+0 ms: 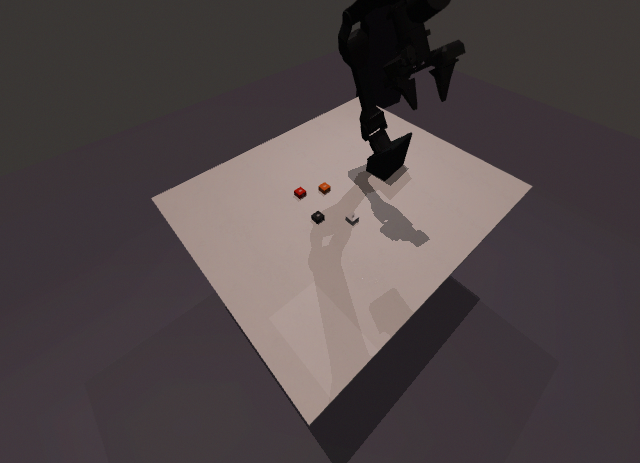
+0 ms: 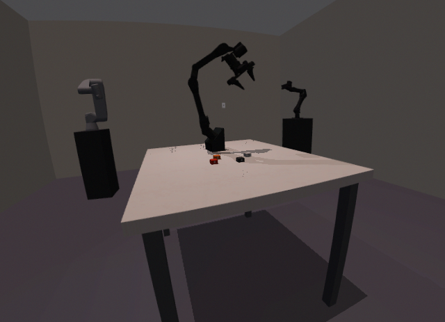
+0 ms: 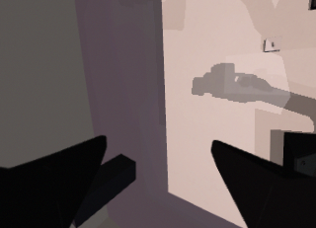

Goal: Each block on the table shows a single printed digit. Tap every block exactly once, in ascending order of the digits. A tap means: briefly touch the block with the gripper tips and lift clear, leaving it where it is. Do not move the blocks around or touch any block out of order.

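Four small blocks lie on the pale table: a red block, an orange block, a black block and a white block. Their digits are too small to read. The black block is cut off by the wrist view's edge; red and orange are outside it. My gripper is open and empty, high above the table and away from all the blocks.
The arm's dark base stands on the table behind the blocks. Arm shadows fall across the table near the white and black blocks. Beyond the table stand a grey arm and another black arm on dark pedestals.
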Robot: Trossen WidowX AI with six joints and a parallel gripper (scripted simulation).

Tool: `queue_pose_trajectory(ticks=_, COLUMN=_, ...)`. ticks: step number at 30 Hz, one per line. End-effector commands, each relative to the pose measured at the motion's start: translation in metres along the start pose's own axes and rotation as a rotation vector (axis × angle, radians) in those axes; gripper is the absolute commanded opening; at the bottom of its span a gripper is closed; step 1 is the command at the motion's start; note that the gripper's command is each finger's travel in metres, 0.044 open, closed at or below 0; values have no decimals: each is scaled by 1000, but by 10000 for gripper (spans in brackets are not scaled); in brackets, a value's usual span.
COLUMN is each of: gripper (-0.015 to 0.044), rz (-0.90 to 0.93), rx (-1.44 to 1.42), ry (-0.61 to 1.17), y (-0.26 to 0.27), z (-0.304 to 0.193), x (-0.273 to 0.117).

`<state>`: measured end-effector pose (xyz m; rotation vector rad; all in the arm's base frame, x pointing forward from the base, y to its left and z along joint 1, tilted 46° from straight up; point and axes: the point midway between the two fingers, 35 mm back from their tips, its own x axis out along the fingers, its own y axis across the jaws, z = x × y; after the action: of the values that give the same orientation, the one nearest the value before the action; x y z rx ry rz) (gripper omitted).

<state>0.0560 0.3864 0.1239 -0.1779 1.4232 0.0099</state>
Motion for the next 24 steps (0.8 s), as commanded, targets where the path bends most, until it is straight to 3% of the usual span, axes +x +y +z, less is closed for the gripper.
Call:
queue_pose_trajectory(ticks=1, gripper=400, rz=-60, rx=-11, ry=-67, y=-37, z=62, x=9)
queue_pose_trajectory(ticks=13, gripper=400, rz=-333, rx=-49, ry=-145, y=-187, z=186, x=34)
queue_pose_trajectory(ticks=24, gripper=400, rz=-645, rx=-108, ry=-23, y=-357, z=215, x=43)
